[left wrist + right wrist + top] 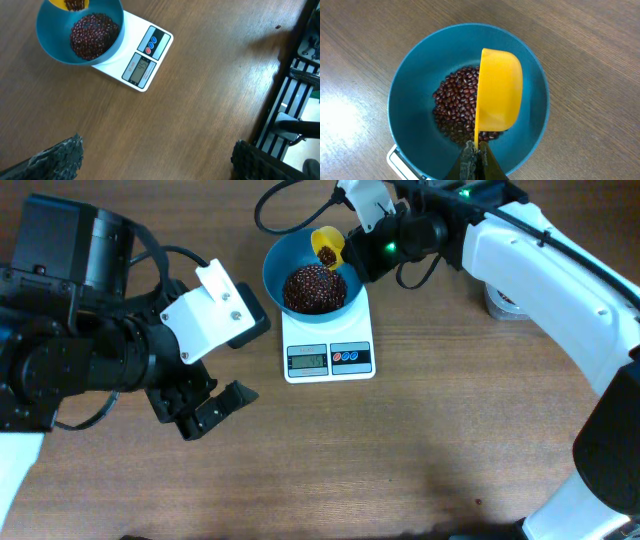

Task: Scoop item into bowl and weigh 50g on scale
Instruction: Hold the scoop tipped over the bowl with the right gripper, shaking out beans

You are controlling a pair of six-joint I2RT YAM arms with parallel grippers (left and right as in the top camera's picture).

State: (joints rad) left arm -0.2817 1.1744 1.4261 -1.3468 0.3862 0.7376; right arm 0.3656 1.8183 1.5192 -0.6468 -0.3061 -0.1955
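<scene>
The blue bowl stands on the white scale, holding a heap of dark reddish-brown beans. My right gripper is shut on the handle of a yellow scoop, tilted on its side over the bowl's far rim with some beans in it. In the right wrist view the scoop hangs over the beans inside the bowl, with the jaws clamped on its handle. My left gripper is open and empty over bare table, left of the scale. The left wrist view shows the bowl, beans and scale.
A small round container stands at the right behind my right arm. Dark rack bars run along the right edge of the left wrist view. The scale's display is lit, its reading about 45.
</scene>
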